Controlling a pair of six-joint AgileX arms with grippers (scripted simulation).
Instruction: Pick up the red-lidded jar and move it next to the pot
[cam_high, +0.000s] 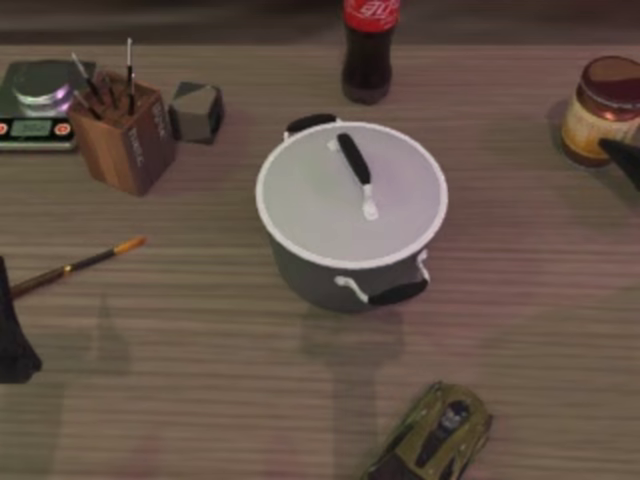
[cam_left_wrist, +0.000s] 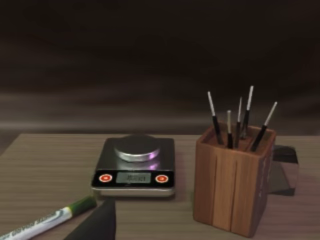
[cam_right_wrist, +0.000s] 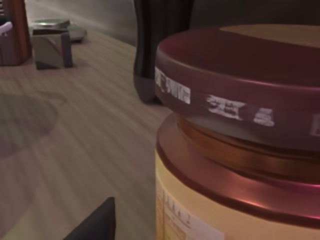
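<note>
One pot, one jar, one cola bottle, one scale, one wooden holder, one grey block, one marker, one toy car, one loose brush.

I see a striped wooden table with the pot mid-table. Behind it: cola bottle. Far right: red-lidded jar. Left: wooden holder, grey block, scale, marker. Front-right: possibly a toy car.
</note>
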